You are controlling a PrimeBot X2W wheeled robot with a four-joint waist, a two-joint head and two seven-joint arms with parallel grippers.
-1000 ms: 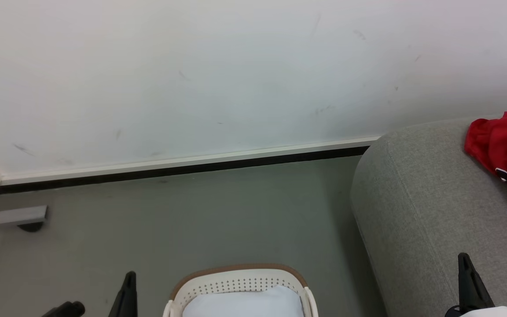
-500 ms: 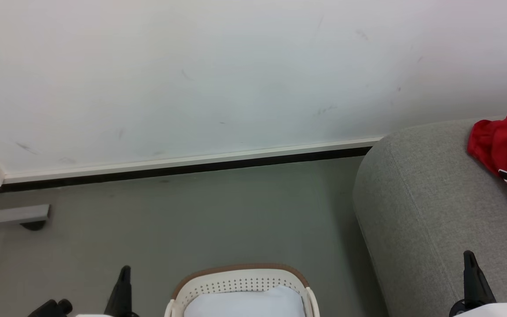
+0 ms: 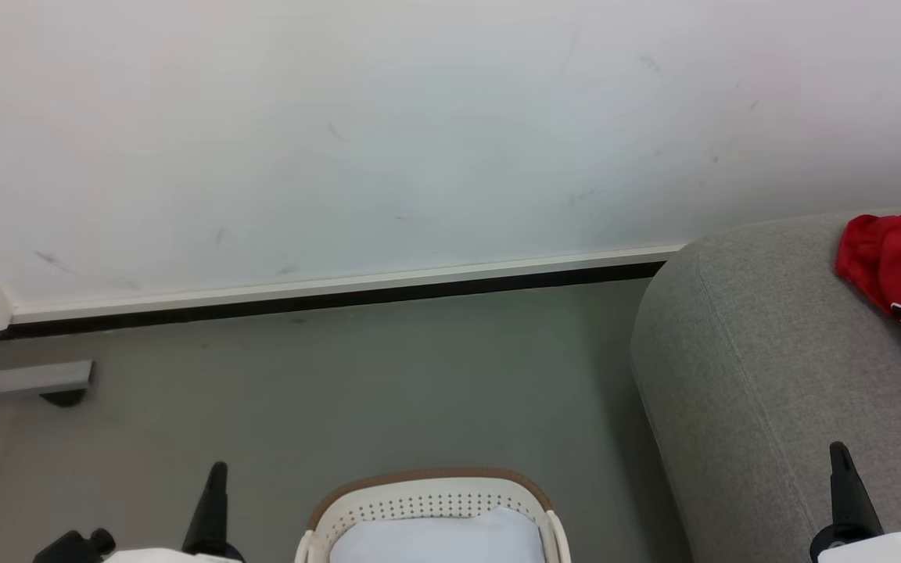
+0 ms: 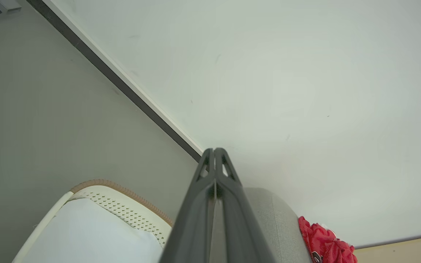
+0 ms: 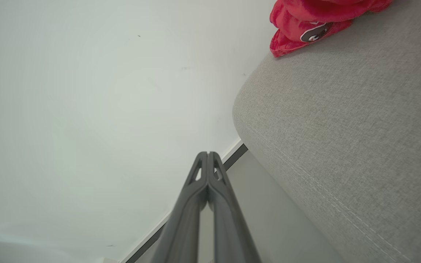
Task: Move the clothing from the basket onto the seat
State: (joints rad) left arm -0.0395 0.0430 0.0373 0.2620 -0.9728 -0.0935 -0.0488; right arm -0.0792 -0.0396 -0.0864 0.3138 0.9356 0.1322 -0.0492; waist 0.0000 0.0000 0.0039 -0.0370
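Clothing [image 3: 900, 266] lay on the seat [image 3: 763, 375] at far right, basket [image 3: 427, 500] sat near me, my left gripper [image 4: 215, 151] and right gripper [image 5: 208, 154] were clenched, empty.

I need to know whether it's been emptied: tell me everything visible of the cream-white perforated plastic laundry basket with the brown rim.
The cream-white plastic laundry basket stands upright on the grey floor, cut off by the head view's bottom edge. It has rounded corners, rows of small holes in its wall and a brown rim band. A smooth pale bluish-white sheet, cloth or liner I cannot tell, fills its visible inside. The grey fabric sofa lies to its right, apart.
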